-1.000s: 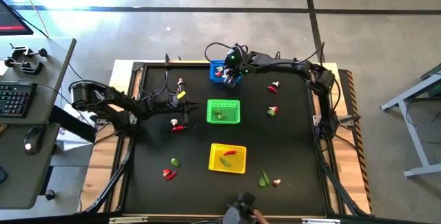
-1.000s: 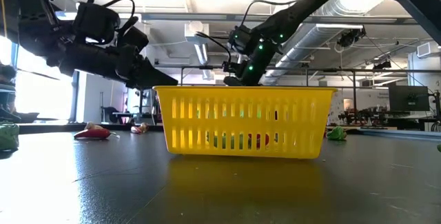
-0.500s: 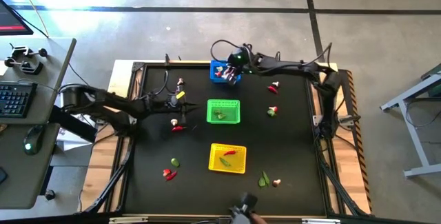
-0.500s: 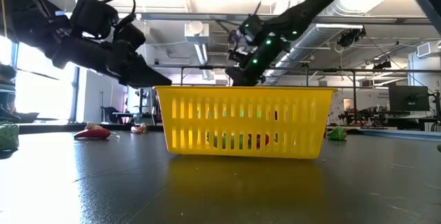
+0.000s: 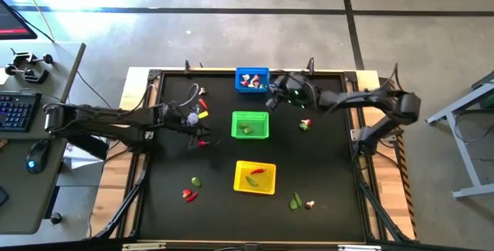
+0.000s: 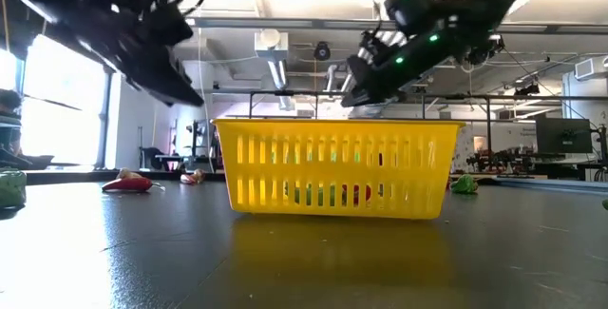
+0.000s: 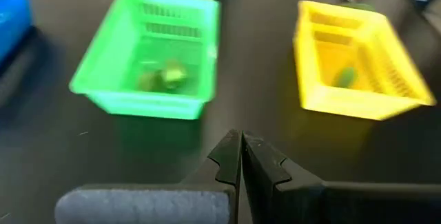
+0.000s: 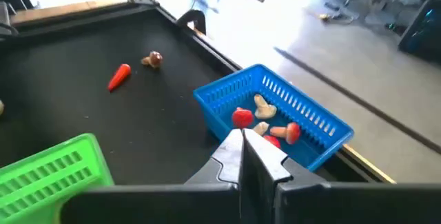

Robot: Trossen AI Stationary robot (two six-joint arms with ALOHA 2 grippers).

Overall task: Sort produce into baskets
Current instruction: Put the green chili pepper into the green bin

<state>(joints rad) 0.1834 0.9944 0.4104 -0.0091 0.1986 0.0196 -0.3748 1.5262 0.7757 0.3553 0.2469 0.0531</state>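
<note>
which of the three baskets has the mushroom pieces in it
The blue basket, at the table's far edge. It holds white-and-red mushroom pieces; the green basket holds green bits, and the yellow basket a chilli and a green bit.

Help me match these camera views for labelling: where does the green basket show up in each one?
High view: green basket at table centre, between the blue basket and the yellow basket.
Low view: not visible as its own shape; the yellow basket fills the middle.
Left wrist view: upper left, yellow basket beside it.
Right wrist view: only a corner, lower left.
Shared landmark: the yellow basket.
</note>
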